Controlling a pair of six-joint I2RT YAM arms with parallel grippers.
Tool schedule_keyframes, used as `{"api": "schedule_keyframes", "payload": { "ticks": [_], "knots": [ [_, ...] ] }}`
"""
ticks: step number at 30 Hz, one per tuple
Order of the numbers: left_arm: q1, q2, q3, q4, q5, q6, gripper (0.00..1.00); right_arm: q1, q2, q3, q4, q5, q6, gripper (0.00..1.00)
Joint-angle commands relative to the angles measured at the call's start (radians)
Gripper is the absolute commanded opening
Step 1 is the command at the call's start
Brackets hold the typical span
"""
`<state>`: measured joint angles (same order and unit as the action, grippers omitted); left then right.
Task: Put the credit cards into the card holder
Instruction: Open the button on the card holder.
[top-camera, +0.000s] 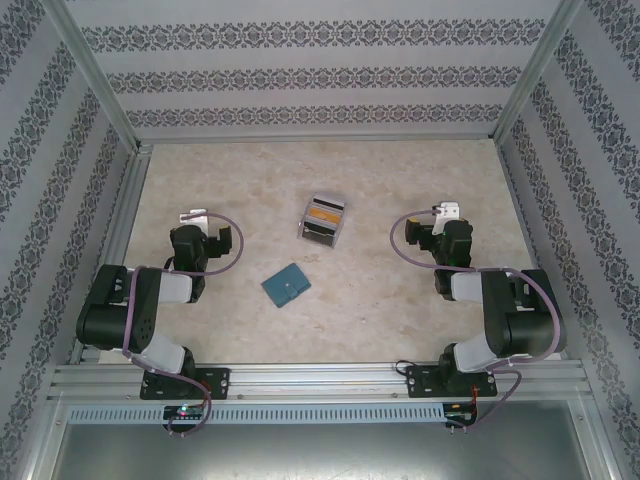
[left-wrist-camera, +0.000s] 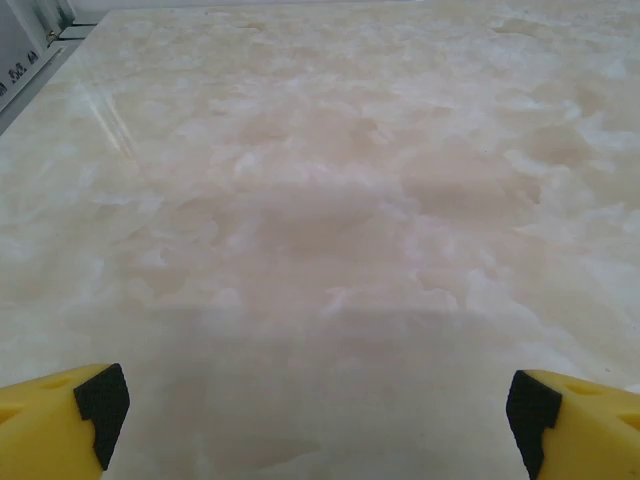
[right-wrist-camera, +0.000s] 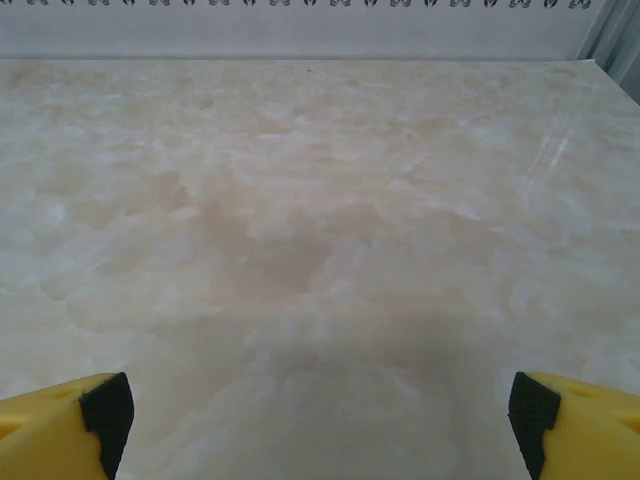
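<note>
The teal-blue card holder (top-camera: 286, 284) lies closed and flat on the marbled table, a little left of centre. Behind it to the right, the credit cards (top-camera: 322, 213) stand upright in a clear grey-edged box (top-camera: 323, 232), an orange one showing among dark ones. My left gripper (top-camera: 195, 217) rests folded back at the left, well apart from the holder. My right gripper (top-camera: 444, 212) rests at the right, apart from the box. In the left wrist view the gripper (left-wrist-camera: 315, 425) is open, its yellow fingers (left-wrist-camera: 60, 425) wide over bare table. The right gripper (right-wrist-camera: 315, 425) is open too, with nothing between its fingers (right-wrist-camera: 585, 425).
Patterned walls and aluminium posts (top-camera: 90, 75) enclose the table on the left, back and right. A metal rail (top-camera: 320, 378) carrying both arm bases runs along the near edge. Bare marbled tabletop (top-camera: 330, 170) stretches behind the box.
</note>
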<state>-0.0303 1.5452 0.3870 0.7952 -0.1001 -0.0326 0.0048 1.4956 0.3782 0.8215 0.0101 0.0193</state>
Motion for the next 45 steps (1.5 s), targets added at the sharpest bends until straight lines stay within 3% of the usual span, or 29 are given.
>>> {"api": "schedule_keyframes", "payload": {
  "ticks": [1, 36, 40, 43, 45],
  "knots": [
    [0.015, 0.013, 0.019, 0.047, 0.01, 0.007, 0.99, 0.01, 0.009, 0.02, 0.039, 0.01, 0.001, 0.98],
    [0.015, 0.008, 0.024, 0.043, 0.014, 0.009, 0.99, 0.016, -0.006, 0.022, 0.027, 0.032, 0.001, 0.98],
    [0.015, -0.073, 0.132, -0.228, 0.015, 0.003, 0.99, 0.031, -0.096, 0.015, -0.033, 0.058, -0.012, 0.98],
    [0.015, -0.113, 0.228, -0.468, -0.04, -0.075, 0.99, 0.034, -0.186, -0.014, -0.058, 0.071, 0.0, 0.98],
    [0.015, -0.143, 0.267, -0.588, -0.03, -0.111, 0.99, 0.031, -0.252, 0.004, -0.186, 0.108, 0.073, 0.98]
  ]
}}
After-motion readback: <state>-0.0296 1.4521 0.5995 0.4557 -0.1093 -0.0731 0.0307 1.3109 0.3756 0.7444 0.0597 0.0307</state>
